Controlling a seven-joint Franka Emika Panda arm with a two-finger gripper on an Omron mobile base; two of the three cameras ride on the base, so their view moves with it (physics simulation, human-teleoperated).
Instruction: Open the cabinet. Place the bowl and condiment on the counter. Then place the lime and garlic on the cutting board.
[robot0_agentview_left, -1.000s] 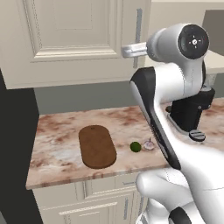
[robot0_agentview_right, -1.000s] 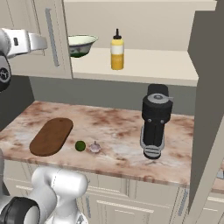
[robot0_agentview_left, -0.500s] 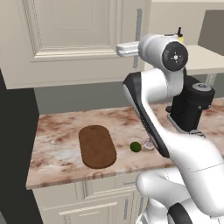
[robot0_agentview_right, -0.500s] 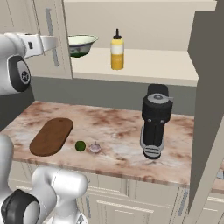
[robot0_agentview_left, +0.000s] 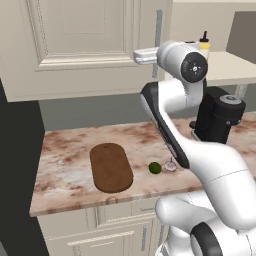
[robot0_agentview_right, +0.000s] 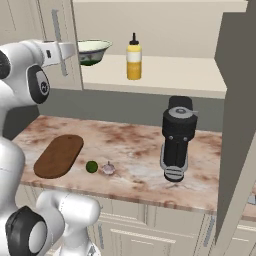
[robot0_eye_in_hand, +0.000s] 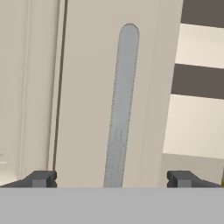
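The cabinet's left door (robot0_agentview_left: 85, 45) stands shut, and its grey bar handle (robot0_eye_in_hand: 120, 105) runs upright between my spread fingertips (robot0_eye_in_hand: 41, 178). My gripper (robot0_eye_in_hand: 111, 179) is open, level with the handle (robot0_agentview_left: 158, 30) and close in front of it; the hand (robot0_agentview_right: 67, 50) shows as a white block beside the handle. On the exposed shelf (robot0_agentview_right: 165, 75) sit the bowl (robot0_agentview_right: 92, 50) and the yellow condiment (robot0_agentview_right: 133, 57). Down on the counter (robot0_agentview_left: 70, 150) lies the cutting board (robot0_agentview_left: 111, 166), with the lime (robot0_agentview_left: 155, 167) and garlic (robot0_agentview_left: 171, 166) just right of it.
A dark upright appliance (robot0_agentview_right: 177, 137) stands on the counter to the right of the garlic. The cabinet's right door (robot0_agentview_right: 235, 125) hangs open, edge toward me. Cream drawer fronts (robot0_agentview_left: 115, 230) run below the counter edge.
My arm has swung left and the hand has come closer to the left door's handle. Nothing on the shelf or counter has moved.
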